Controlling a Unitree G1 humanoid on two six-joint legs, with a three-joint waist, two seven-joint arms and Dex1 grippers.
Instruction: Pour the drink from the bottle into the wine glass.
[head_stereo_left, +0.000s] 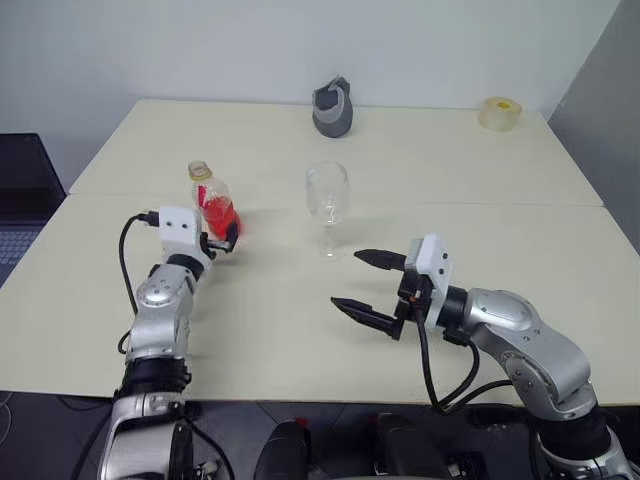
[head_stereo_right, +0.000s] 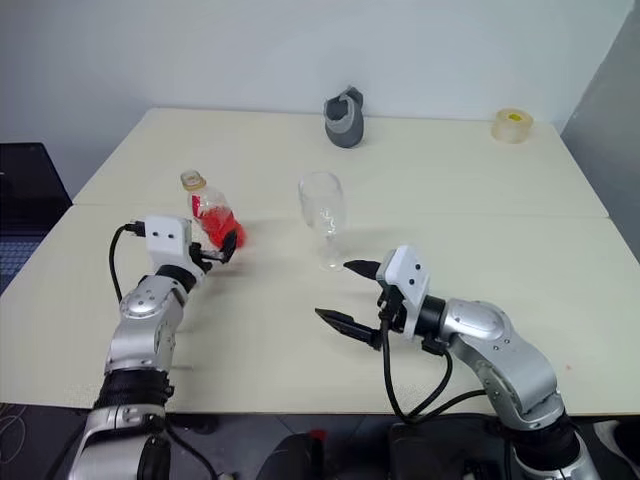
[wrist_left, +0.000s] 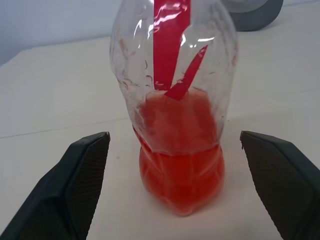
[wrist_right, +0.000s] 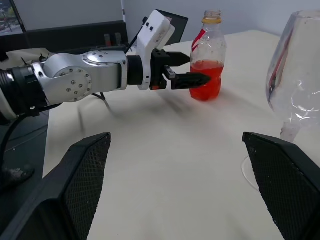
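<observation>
The bottle (head_stereo_left: 212, 203) stands upright left of centre on the cream table (head_stereo_left: 430, 160). It is clear plastic with a yellowish neck ring and a red label strip. The red drink (wrist_left: 180, 165) fills its lower part. My left gripper (head_stereo_left: 218, 238) is open at the bottle's base, and its fingers (wrist_left: 75, 185) flank the bottle with a gap on each side. The empty wine glass (head_stereo_left: 327, 195) stands upright at the table's centre. My right gripper (head_stereo_left: 347, 279) is open, held level above the table just in front of the glass, with nothing between its fingers.
A grey jug-like object (head_stereo_left: 333, 108) sits at the back centre and a yellowish tape roll (head_stereo_left: 499, 113) at the back right. A seam (head_stereo_left: 450, 204) crosses the table behind the glass. A dark laptop (head_stereo_left: 20, 200) lies off the left edge.
</observation>
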